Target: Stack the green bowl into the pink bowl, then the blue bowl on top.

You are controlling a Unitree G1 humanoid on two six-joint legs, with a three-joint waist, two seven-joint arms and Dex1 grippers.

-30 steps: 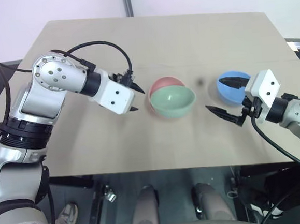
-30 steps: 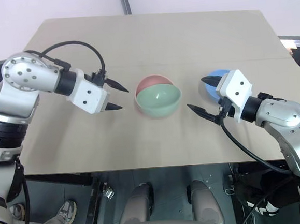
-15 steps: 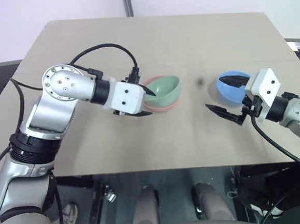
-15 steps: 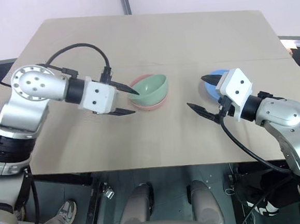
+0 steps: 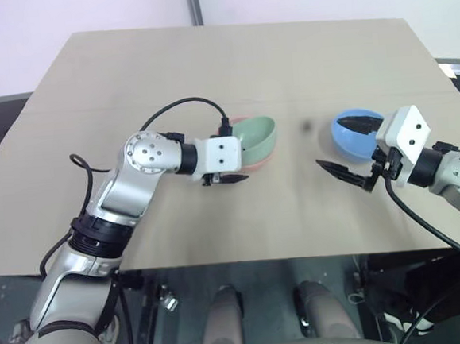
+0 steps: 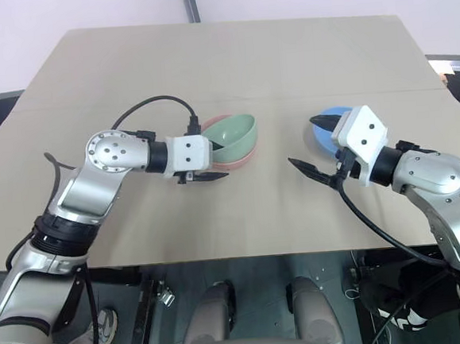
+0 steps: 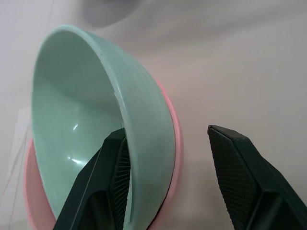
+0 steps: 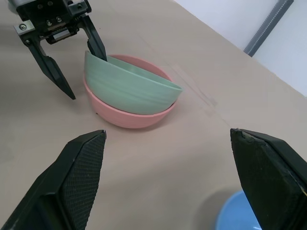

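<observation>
The small round pale mint-green plastic bowl sat inside the small round salmon-pink plastic bowl, but tilted, not seated flat: its rim was raised on the robot's right side and dipped toward the left. Both sat mid-table on the tan tabletop, w/ the pink bowl resting flat on the surface.

The left gripper was at the near-left edge of the pair, jaws parted. In the left wrist view one finger lay inside the green bowl against its inner wall, while the other finger stood well clear outside, apart from both bowls, so the gripper straddled the green rim w/o clamping it. The right wrist view showed the same: one black finger reaching over the green rim, the other pointing down beside the pink bowl, its tip near the table.

The small round sky-blue plastic bowl stood on the table at the robot's right, well apart from the green/pink pair. The right gripper hovered beside it w/ jaws spread wide and nothing held; its upper finger reached over the blue bowl, and the lower one pointed out over bare table on the bowl's near side. Whether that upper finger touched the bowl, can't tell.

A dark smudge marked the tabletop between the pair and the blue bowl.
</observation>
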